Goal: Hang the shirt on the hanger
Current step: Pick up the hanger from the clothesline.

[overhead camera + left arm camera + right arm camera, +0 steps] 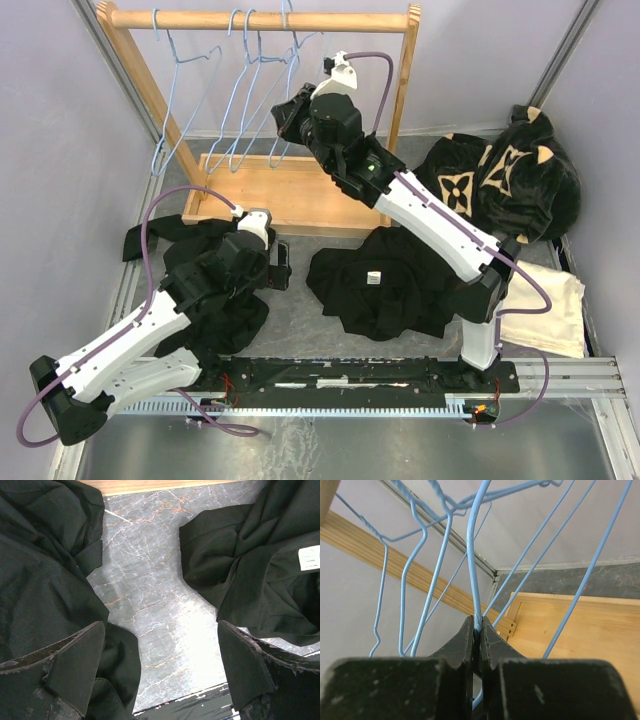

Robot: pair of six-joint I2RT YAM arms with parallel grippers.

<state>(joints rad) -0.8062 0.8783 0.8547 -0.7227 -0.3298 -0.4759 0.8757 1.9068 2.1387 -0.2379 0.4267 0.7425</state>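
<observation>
At the far left, a second plain black garment (pixel 45 580) lies crumpled on the grey marbled surface (pixel 150 610), spreading under and beyond the outer side of the left fingers (pixel 75 665). These fingers stand wide apart with nothing between them but bare surface, hanging low over the gap that separates the two dark cloths. Just past the other left finger lies the shirt (pixel 250 565), bunched and folded on the surface, its small white tag (pixel 308 558) facing up at the collar; in the top view it sits between the two arms, well apart from the right fingers (pixel 470 645) and nearer the arm bases than they are. Those right fingers are up at the wooden rack (pixel 260 20), pressed together and clamped on the thin light-blue wire of the hanger (pixel 472 555), which runs upward from between their tips toward the rail. More blue hangers (pixel 420 580) of the same kind hang just to the left of the pinched wire, and the rack's wooden base (pixel 580 625) shows below and to the right of it. Farther right, beyond the right arm, a black plush garment with tan flower motifs (pixel 510 180) is heaped against the wall, with a pale cloth (pixel 555 310) lying nearer the bases.
</observation>
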